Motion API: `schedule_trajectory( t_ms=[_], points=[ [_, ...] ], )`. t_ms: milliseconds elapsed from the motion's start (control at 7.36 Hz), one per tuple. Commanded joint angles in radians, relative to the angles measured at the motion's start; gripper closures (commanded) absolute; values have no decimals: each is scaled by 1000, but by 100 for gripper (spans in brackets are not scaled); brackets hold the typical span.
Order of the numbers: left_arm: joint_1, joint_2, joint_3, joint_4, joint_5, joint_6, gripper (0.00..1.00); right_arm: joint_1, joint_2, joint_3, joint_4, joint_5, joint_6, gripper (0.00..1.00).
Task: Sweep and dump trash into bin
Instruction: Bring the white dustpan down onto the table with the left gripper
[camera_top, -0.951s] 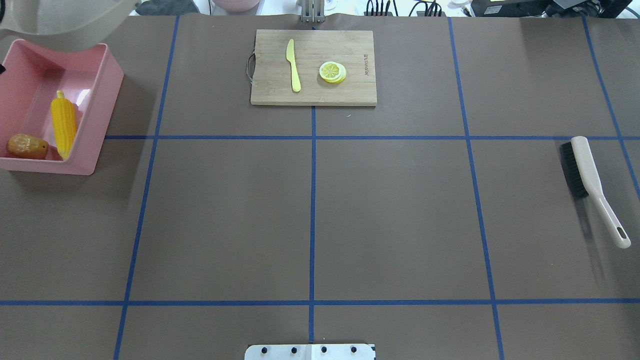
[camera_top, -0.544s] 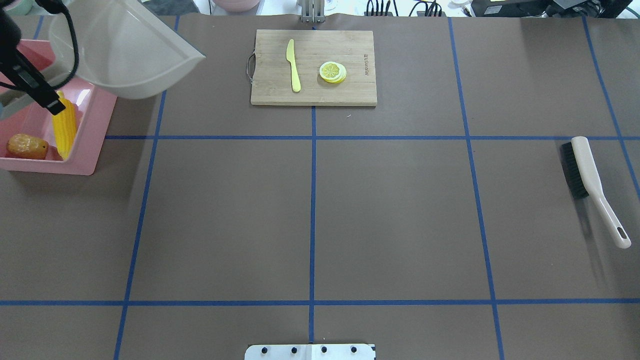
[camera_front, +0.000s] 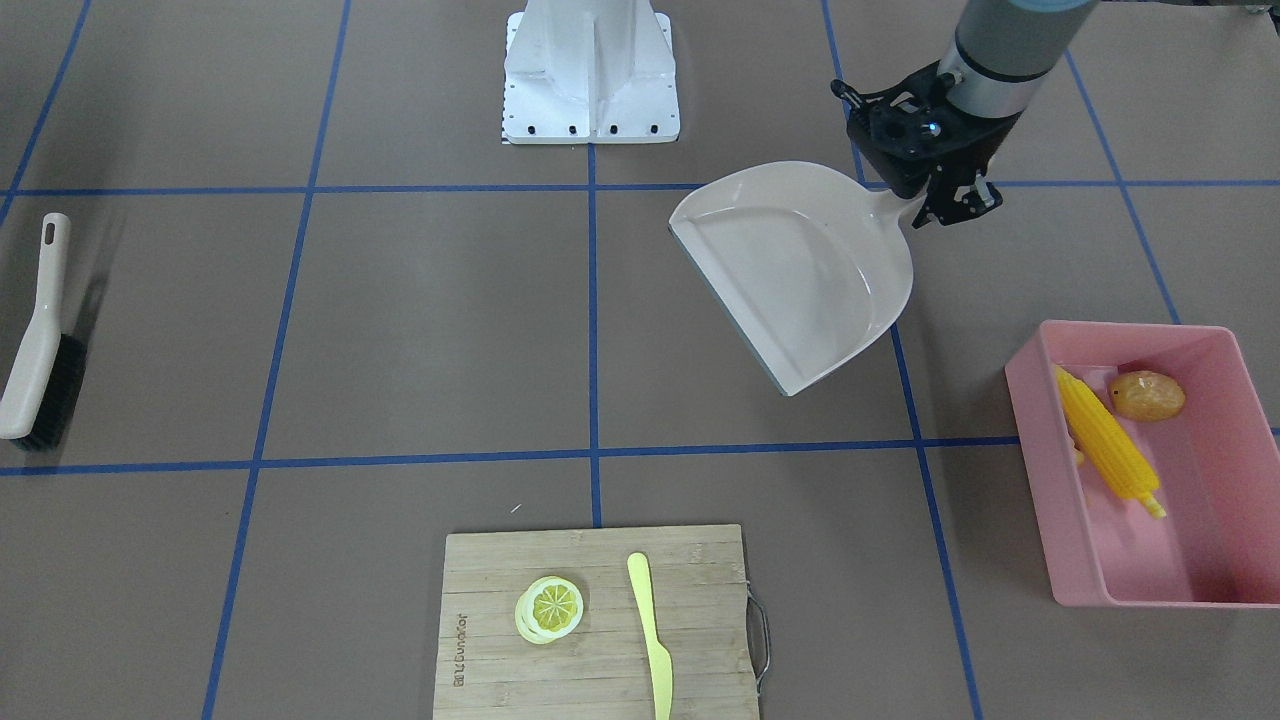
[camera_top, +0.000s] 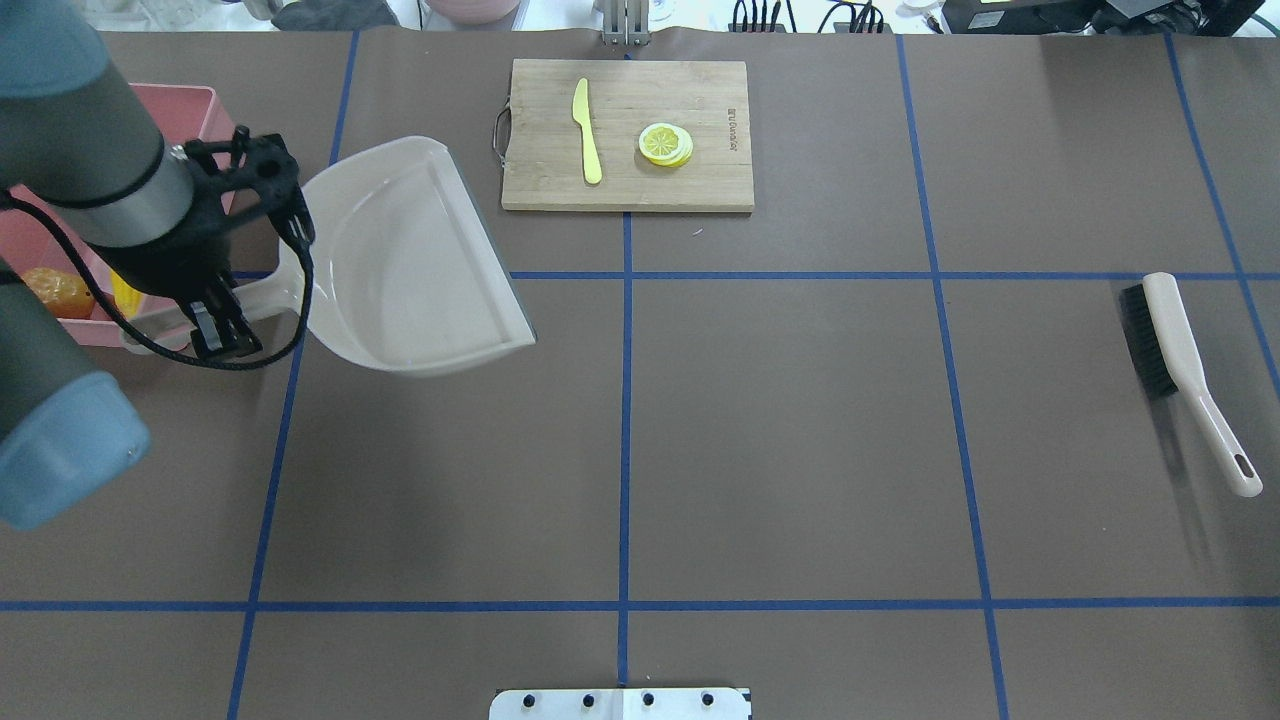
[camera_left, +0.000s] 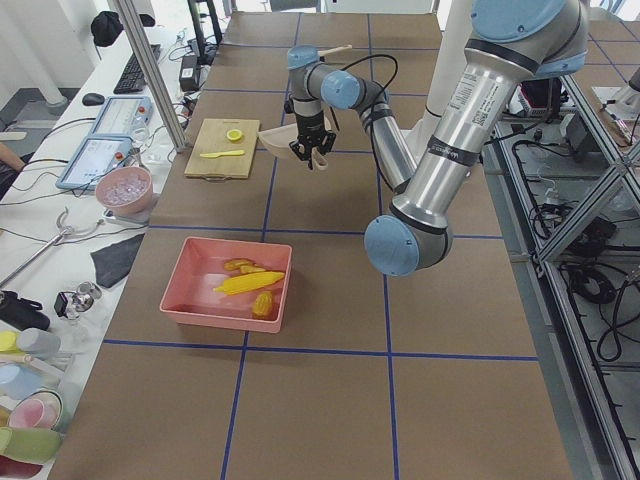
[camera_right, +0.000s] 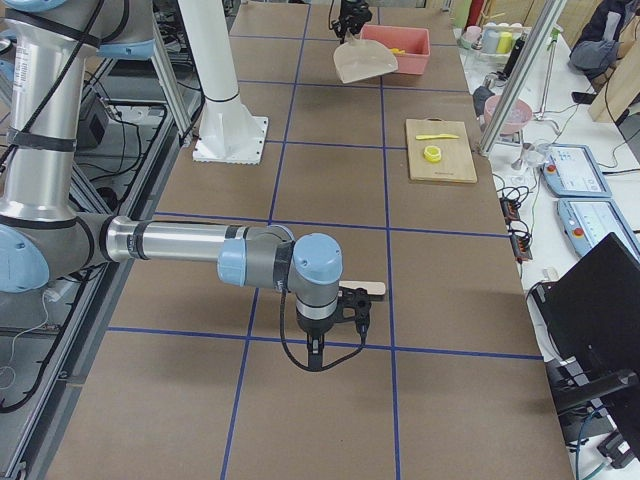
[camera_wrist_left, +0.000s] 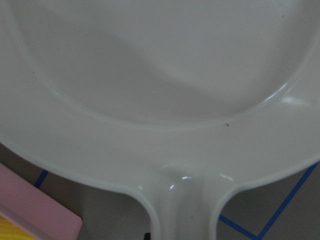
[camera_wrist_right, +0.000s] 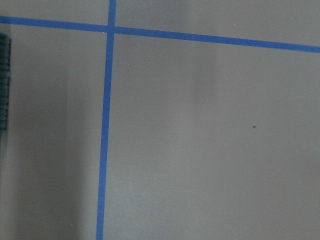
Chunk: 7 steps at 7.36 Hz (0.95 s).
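Left gripper (camera_front: 952, 207) clamped on the dustpan (camera_front: 800, 270) handle. Bin (camera_front: 1050, 510) is near it, outboard and farther from the robot base, not touching. In the bin: corn cob (camera_front: 1105, 445) and potato (camera_front: 1147, 395) beside it. Right gripper (camera_right: 316, 356): open or closed, can't tell.

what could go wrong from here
1. The left gripper holds the dustpan only by its handle. The wide pan might twist or slip in that grip when it is set down.
2. In the overhead view the pan's far corner looks close to the cutting board. A swing that way could nudge the board and shift the knife and lemon slice on it.
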Motion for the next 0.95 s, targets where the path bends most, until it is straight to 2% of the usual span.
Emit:
schedule_trajectory(
  t_ms=[0,272,544,816],
  points=[
    [112,5,36,-49,85,126,100,0,0,-1,0,2,1,0],
    [139,71,126,-268,87,178,100,0,0,-2,0,0,-1,0],
    [146,97,212,-357,87,181,100,0,-1,-2,0,2,-1,0],
    [150,102,243,-397,87,180,100,0,-1,-4,0,0,-1,0]
  ],
)
